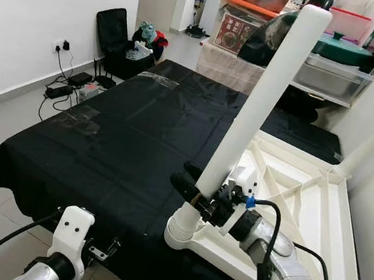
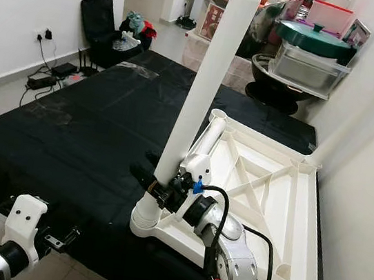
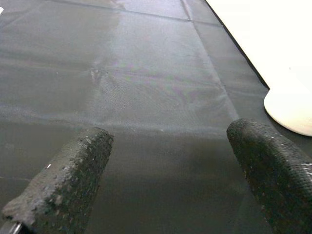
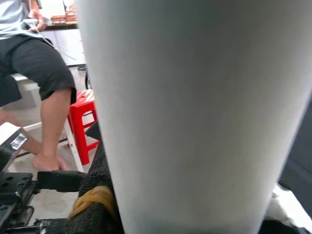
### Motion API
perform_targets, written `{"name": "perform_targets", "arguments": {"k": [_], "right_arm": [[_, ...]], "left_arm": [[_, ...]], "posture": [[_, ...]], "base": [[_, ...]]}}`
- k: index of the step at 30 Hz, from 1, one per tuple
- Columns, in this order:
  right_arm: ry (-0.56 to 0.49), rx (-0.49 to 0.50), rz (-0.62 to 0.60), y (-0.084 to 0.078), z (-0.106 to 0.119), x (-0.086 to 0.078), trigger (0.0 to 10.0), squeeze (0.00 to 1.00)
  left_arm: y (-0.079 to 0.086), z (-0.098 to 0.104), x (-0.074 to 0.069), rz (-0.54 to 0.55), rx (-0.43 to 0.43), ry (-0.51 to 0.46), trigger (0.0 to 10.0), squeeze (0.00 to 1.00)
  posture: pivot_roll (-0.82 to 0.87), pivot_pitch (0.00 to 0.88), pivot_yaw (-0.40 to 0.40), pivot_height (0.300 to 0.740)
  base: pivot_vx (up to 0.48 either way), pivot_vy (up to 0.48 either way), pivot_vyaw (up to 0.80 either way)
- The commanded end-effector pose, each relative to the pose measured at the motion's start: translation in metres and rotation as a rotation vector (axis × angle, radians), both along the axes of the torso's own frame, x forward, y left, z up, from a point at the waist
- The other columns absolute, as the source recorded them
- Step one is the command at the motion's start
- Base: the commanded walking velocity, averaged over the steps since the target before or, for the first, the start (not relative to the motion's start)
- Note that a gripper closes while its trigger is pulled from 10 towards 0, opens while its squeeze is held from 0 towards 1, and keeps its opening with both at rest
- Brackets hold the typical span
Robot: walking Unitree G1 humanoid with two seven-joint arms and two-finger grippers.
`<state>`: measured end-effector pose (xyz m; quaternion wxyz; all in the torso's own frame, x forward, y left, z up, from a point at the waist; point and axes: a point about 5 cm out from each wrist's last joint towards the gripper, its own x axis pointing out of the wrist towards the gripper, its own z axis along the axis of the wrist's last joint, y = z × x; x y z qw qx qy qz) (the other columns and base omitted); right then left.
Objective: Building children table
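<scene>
An upturned white plastic children's table top (image 2: 264, 186), ribbed on its underside, lies on a black cloth sheet (image 1: 104, 135) spread over a work table. All positions below are given relative to this table top.

At its near corner, a long white cylindrical plastic leg (image 2: 197, 93) stands in the round corner socket (image 2: 147, 221), tilted slightly away from the robot. The right gripper (image 2: 159, 188) is pinched on the lower part of this leg, just above the socket — one black finger shows on each side of the tube. In the right wrist view the leg (image 4: 195, 112) stands close before the camera, and a seated person's bare leg (image 4: 46, 131) and a red plastic stool (image 4: 83, 122) appear beyond it.

A second white leg (image 2: 358, 108) rises from the far right corner, leaning against the white wall.

The left gripper (image 3: 165, 180) is down at the black sheet beside the near corner, its two black fingers spread apart and holding nothing.

Beyond the far edge stands a low shelf with a green-lidded pot (image 2: 312, 39) and clear storage boxes. A black folding chair (image 1: 114, 39) stands by the wall off the far left side.
</scene>
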<state>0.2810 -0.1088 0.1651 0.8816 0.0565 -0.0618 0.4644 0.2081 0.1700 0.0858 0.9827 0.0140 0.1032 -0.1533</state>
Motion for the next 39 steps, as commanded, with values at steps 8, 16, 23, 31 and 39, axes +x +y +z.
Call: {"name": "perform_targets", "arguments": {"k": [8,16,23,31,39], "right_arm": [[0.056,0.024,-0.001,0.0,-0.012,0.0,10.0,0.0],[0.084,-0.061,-0.247,-0.009,-0.021,0.012,10.0,0.0],[0.181,-0.079,-0.503,-0.022,-0.036,0.012,10.0,0.0],[0.206,-0.111,-0.801,-0.042,-0.038,0.016,10.0,0.0],[0.219,-0.165,-0.937,-0.048,-0.04,0.013,10.0,0.0]], "left_arm": [[-0.002,-0.005,-0.003,-0.008,-0.003,0.015,10.0,0.0],[-0.002,-0.005,-0.002,-0.003,-0.002,0.015,10.0,0.0],[-0.001,-0.006,-0.001,-0.005,-0.001,0.015,10.0,0.0],[-0.001,-0.006,0.001,-0.002,-0.002,0.012,10.0,0.0],[-0.001,-0.006,0.002,0.0,-0.003,0.01,10.0,0.0]], "posture": [[0.14,0.0,-0.15,0.74],[0.14,0.0,-0.149,0.74],[0.13,0.0,-0.142,0.74],[0.13,0.0,-0.142,0.74],[0.12,0.0,-0.143,0.74]], "base": [[0.0,0.0,0.0],[0.0,0.0,0.0],[0.0,0.0,0.0],[0.0,0.0,0.0],[0.0,0.0,0.0]]}}
